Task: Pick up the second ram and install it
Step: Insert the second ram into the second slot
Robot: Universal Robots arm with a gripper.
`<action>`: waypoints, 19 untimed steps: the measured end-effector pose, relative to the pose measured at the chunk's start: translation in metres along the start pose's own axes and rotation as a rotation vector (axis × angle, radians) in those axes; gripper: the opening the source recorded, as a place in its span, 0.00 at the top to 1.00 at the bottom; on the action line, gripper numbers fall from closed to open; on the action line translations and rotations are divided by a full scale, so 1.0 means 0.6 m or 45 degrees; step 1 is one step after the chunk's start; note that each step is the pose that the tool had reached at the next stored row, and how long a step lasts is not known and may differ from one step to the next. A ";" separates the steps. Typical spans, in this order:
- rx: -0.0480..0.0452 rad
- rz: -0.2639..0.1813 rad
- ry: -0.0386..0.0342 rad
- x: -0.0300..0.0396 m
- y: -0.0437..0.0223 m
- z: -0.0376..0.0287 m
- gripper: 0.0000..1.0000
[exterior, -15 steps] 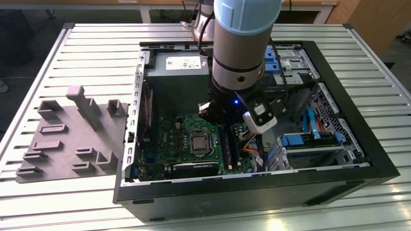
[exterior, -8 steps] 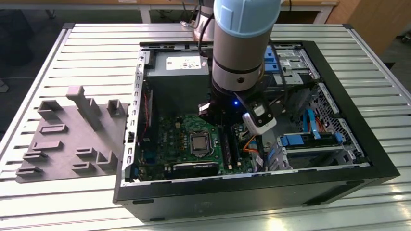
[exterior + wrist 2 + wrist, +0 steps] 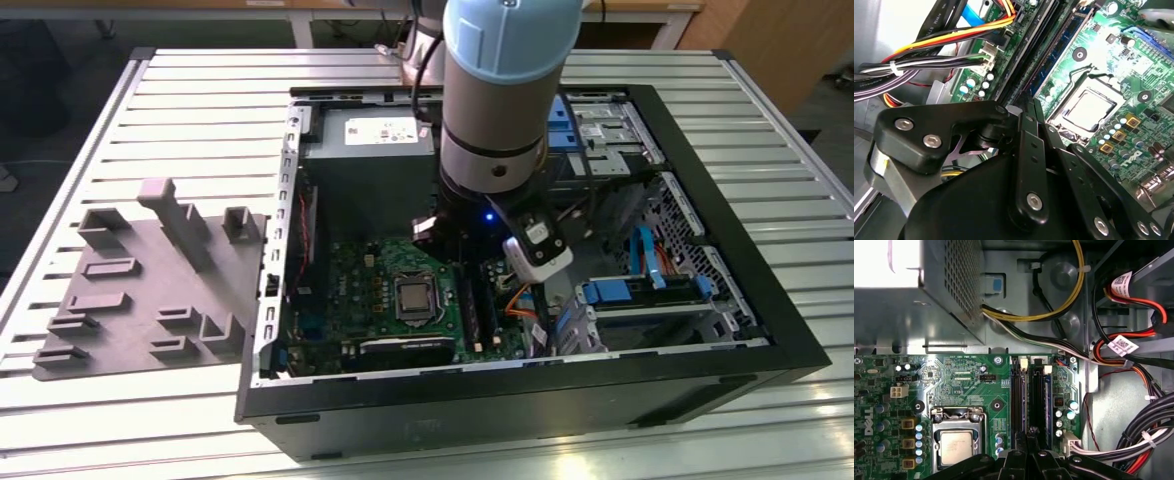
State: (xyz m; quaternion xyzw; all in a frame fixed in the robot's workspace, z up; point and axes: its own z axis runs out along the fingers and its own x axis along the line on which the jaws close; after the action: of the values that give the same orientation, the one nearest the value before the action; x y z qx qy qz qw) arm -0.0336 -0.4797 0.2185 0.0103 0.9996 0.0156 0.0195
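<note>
The second ram [image 3: 1027, 395] is a thin bluish-green stick standing on edge in one of the motherboard's long black slots [image 3: 1015, 400]. It also appears in the second wrist view [image 3: 1056, 52], running straight up to the fingertips. My gripper [image 3: 1029, 432] [image 3: 1026, 106] sits directly over the stick's near part with its black fingers drawn together on it. In the exterior view the arm [image 3: 501, 100] reaches down into the open computer case, and its wrist hides the gripper.
Another stick [image 3: 1048, 395] stands in a neighbouring slot. The processor socket [image 3: 956, 447] lies beside the slots. Cable bundles [image 3: 1134, 440] hang on the other side. The case walls [image 3: 747, 300] enclose the arm. A grey moulded fixture [image 3: 147, 290] rests on the slatted table.
</note>
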 end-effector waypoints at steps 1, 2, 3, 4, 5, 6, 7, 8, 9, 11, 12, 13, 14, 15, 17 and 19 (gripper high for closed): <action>0.000 0.000 0.0001 0.000 0.000 0.001 0.89; 0.000 0.000 0.0001 0.000 0.000 0.002 0.89; 0.000 0.000 0.0000 0.000 0.000 0.004 0.89; 0.000 0.000 0.0000 0.000 0.000 0.004 0.89; 0.000 0.000 0.0001 0.000 0.000 0.004 0.89; 0.000 0.000 0.0000 0.000 0.000 0.004 0.89; -0.001 0.000 0.0000 0.000 0.000 0.004 0.89; -0.001 0.000 -0.0001 0.000 0.000 0.005 0.89; -0.001 0.000 -0.0001 0.000 0.000 0.006 0.89; -0.001 0.000 0.0001 0.000 0.000 0.007 0.89; -0.001 0.000 0.0001 0.000 0.000 0.007 0.89; -0.001 0.000 0.0001 0.000 0.000 0.007 0.89; -0.001 0.000 0.0001 0.000 0.000 0.007 0.89; -0.001 0.000 0.0000 0.000 0.000 0.007 0.89; -0.001 0.000 -0.0001 0.000 0.000 0.007 0.89; -0.001 0.000 -0.0001 0.000 0.000 0.007 0.89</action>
State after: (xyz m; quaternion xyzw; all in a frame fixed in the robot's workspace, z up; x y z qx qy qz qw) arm -0.0336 -0.4797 0.2140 0.0103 0.9996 0.0159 0.0196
